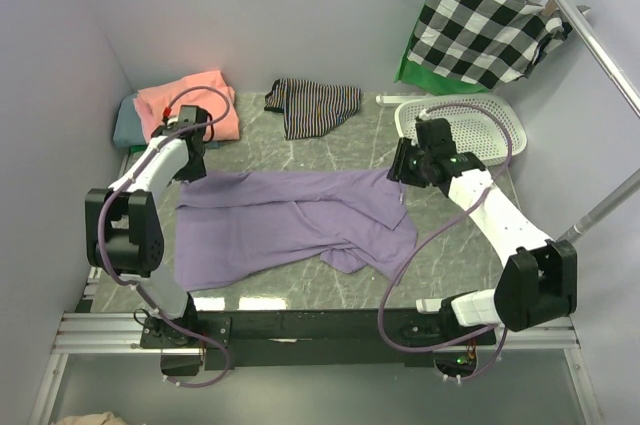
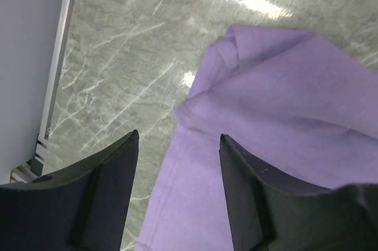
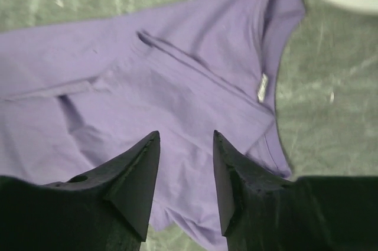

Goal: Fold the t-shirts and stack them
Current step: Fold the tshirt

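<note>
**Loosely spread: lavender shirt between two open claws**

Centrally on the marbled table [image 1: 440, 245], the lavender-purple t-shirt [image 1: 290, 225] is seen spread out and rumpled, with a bunched fold toward 5 o'clock. Its neck label [image 3: 262, 87] is shown in the right wrist view. The left gripper [image 1: 197, 145] is held at 10 o'clock of the shirt, over its corner. Its fingers [image 2: 112, 186] are parted, with nothing between them. The right gripper [image 1: 405, 173] is held at 2 o'clock of the shirt, near the collar, with its jaws likewise spread and empty. At 10 o'clock of the table, the salmon-pink t-shirt [image 1: 190, 105] is laid on the grey-teal t-shirt [image 1: 125, 123]. A striped cloth [image 1: 315, 105] is found at 12 o'clock, and a white basket [image 1: 500, 125] at 2 o'clock.
</note>
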### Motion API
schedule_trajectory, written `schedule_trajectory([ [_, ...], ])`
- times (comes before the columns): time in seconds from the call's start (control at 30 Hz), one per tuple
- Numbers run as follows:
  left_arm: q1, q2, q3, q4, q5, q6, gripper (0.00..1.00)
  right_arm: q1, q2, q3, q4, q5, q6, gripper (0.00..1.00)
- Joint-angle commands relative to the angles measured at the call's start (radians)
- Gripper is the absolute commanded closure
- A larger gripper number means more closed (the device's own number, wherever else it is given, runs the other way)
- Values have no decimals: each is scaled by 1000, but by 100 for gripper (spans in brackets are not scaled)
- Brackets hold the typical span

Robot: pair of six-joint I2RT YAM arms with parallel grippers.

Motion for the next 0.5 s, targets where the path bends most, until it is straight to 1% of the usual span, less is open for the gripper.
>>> schedule_trajectory([
  [0.0,0,-19,74,27,66,9,37,3,-13,57,102,-29,-9,51],
  [0.03,0,-6,100,41,97,17,38,2,12,88,100,-41,-11,51],
  [0.07,0,30,117,41,135,21,38,2,78,103,100,-70,-12,53],
  [0.1,0,50,132,44,168,23,39,2,109,112,113,-94,-9,55],
  [0.13,0,72,157,45,235,24,41,0,140,123,125,-107,-5,56],
  [0.17,0,118,168,44,264,23,42,2,190,125,158,-135,11,59],
  [0.23,0,156,178,50,335,18,45,3,232,126,186,-158,23,62],
  [0.37,0,224,165,70,387,4,46,9,324,145,212,-167,31,67],
  [0.47,0,247,146,82,386,-3,46,11,379,158,209,-166,28,68],
])
